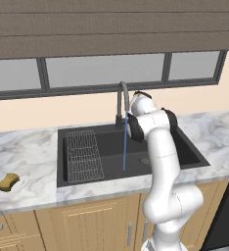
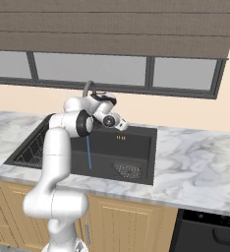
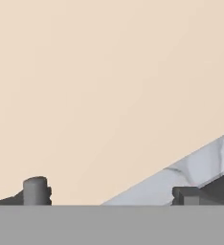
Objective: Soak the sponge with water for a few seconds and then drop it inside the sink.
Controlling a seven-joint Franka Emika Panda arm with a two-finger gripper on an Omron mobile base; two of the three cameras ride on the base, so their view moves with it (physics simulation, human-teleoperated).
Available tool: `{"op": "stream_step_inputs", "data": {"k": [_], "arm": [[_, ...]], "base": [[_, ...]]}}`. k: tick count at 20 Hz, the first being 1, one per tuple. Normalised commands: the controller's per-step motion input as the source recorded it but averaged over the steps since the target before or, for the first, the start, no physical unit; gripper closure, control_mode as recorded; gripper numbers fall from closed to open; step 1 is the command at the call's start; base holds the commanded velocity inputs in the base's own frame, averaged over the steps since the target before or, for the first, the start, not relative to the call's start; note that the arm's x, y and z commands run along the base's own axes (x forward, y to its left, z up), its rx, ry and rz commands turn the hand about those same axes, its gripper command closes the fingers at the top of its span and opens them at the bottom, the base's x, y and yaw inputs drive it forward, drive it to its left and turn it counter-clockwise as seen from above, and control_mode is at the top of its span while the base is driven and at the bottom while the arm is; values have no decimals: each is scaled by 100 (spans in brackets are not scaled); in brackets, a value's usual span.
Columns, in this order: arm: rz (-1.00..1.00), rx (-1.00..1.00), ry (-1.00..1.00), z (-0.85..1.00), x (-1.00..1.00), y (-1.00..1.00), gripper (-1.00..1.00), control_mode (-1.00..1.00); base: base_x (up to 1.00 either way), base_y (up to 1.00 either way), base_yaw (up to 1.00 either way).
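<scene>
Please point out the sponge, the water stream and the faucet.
sponge [image 1: 8, 182]: left base view, middle of its yellow top.
water [image 1: 125, 147]: left base view, middle of the stream.
faucet [image 1: 121, 93]: left base view, upper curve of the neck.

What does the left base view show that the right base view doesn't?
Left base view alone: the sponge, lying on the marble counter left of the sink, well away from the arm.

Right base view: more of the counter stretch to the sink's right, and more of the dark appliance below it.

Both: the black sink, the wire rack, the faucet, the water running, and the window.
</scene>
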Motion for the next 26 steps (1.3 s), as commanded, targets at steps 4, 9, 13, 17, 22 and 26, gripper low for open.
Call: {"op": "stream_step_inputs", "data": {"k": [4,9,13,17,22,26], "arm": [[-4,8,0,10,-5,-21,-100,-100],[-4,6,0,12,-7,-19,-100,-100],[-2,4,0,12,-18,-12,-100,-100],[-1,4,-5,22,-19,-7,-100,-100],[0,3,-9,32,-15,-1,-100,-100],[0,1,-3,16,-30,-1,-100,-100]], "base": [[0,0,0],[0,0,0],[0,0,0],[0,0,0],[0,0,0],[0,0,0]]}}
